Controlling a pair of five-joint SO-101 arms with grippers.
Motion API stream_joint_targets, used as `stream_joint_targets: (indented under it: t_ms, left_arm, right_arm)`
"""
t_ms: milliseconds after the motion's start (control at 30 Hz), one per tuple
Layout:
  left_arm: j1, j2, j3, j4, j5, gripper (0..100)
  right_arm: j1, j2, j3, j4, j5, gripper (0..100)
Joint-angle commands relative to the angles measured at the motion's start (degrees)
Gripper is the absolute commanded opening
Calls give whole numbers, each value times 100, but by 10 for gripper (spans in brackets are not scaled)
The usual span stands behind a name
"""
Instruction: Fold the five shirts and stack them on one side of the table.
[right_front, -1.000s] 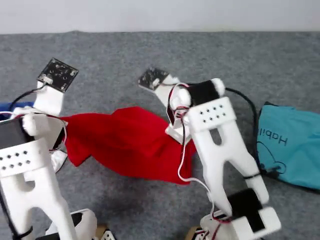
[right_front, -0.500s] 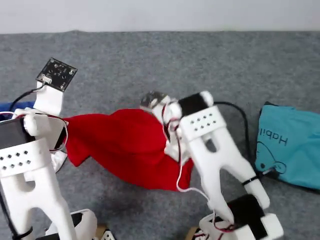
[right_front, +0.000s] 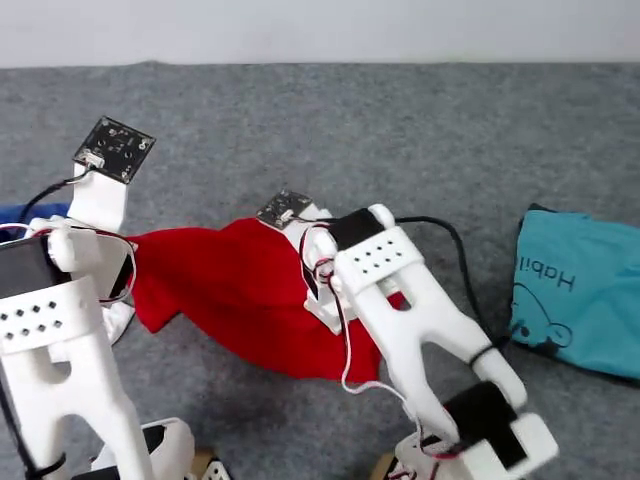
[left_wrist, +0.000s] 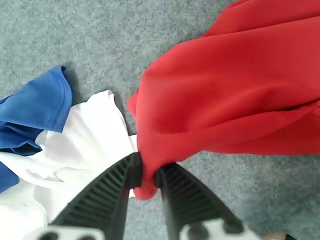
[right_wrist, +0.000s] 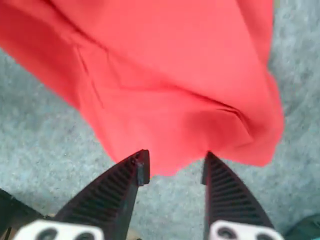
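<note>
At the far left edge of the desk (right_front: 400, 130), a blue shirt (left_wrist: 30, 107) and a white shirt (left_wrist: 85, 145) are lying crumpled against each other, and we are judging them as not yet folded. Just beside them, the left pincer (left_wrist: 146, 168) is biting down on a bunched corner of the red shirt (right_front: 230, 280). It is holding that end exactly where it was a second ago.

Moving right, the red shirt is spreading across the middle of the desk, rumpled rather than flat. The change is happening here. Over the last second the right arm has been dipping lower and edging only slightly leftward, staying over the shirt's right part. The right pincer (right_wrist: 175, 158) is now hovering with its jaws apart, and a hem of the red cloth is sitting just at the tips. We are reading this as a reach for a fresh grip, so the fold itself is still ahead of us.

At the far right, well apart, the teal shirt (right_front: 580, 300) is lying compact, and we are taking it for a folded one.
</note>
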Motion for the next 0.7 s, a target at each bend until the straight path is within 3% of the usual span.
stream_joint_targets:
  t_ms: [0,233,400,467,667]
  left_arm:
    - [26,-185,-22,97,35,6]
    - [18,-185,-22,97,26,6]
    - [18,-185,-22,97,26,6]
    - [18,-185,-22,97,18,6]
    - [18,-185,-22,97,18,6]
  right_arm:
    - [101,321,-62,-242,-44,197]
    - [180,1174,-44,-338,229,150]
    - [171,1640,-62,-497,571,54]
    - [171,1587,-70,-479,598,10]
    - [154,752,-70,-31,615,9]
